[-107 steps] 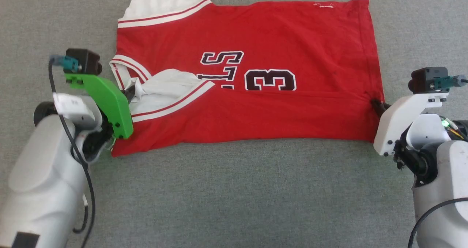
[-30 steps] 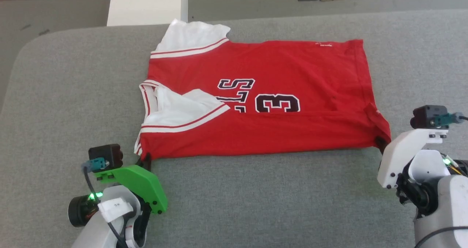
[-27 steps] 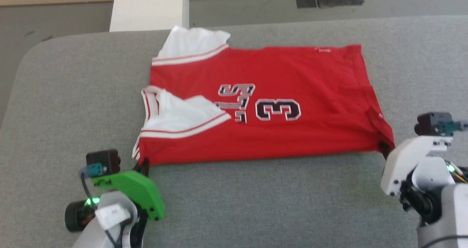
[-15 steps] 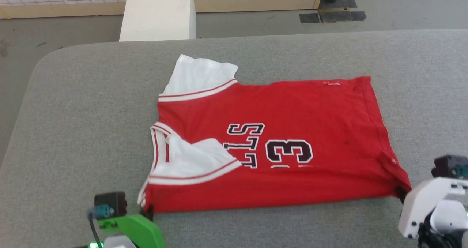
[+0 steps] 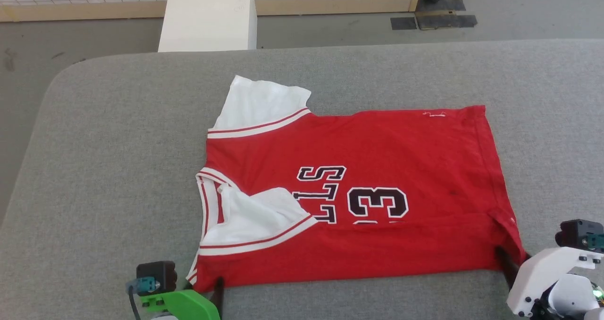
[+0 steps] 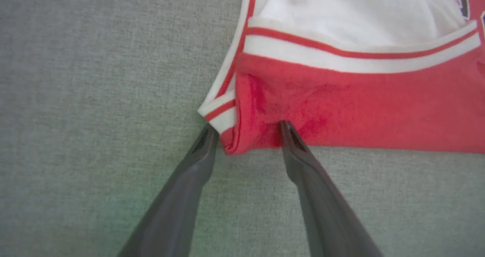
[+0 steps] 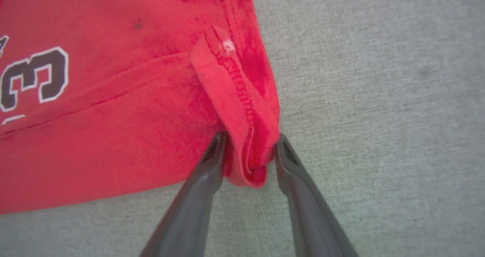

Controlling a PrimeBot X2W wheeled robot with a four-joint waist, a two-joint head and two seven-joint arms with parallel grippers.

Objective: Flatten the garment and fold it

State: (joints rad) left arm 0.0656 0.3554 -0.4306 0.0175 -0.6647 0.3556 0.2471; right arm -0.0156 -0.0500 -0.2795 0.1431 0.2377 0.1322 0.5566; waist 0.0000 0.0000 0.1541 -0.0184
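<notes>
Lying sideways on the grey tabletop (image 5: pixel 118 169), the garment (image 5: pixel 377 150) has its near edge folded up over the front, so the first fold seems laid. Left hand (image 6: pixel 247 127) and right hand (image 7: pixel 251 135) stand open astride the near corners; next they should probably back clear and fold the far edge.

The left hand (image 6: pixel 248 128) has two long, dark grey fingers (image 6: pixel 182 196) that taper to narrow tips. Its bright green moulded bracket (image 5: pixel 181 306) carries a black box camera (image 5: pixel 158 273) with a teal plug (image 5: pixel 145 284) and a thin dark cable (image 5: pixel 133 306). The right hand (image 7: pixel 251 136) has the same dark fingers (image 7: pixel 189 200), but its white bracket (image 5: pixel 542 273) shows small dark screws (image 5: pixel 521 313) and bears a second black camera (image 5: pixel 576 232). A green light (image 5: pixel 598 294) glows on the pale casing below.
</notes>
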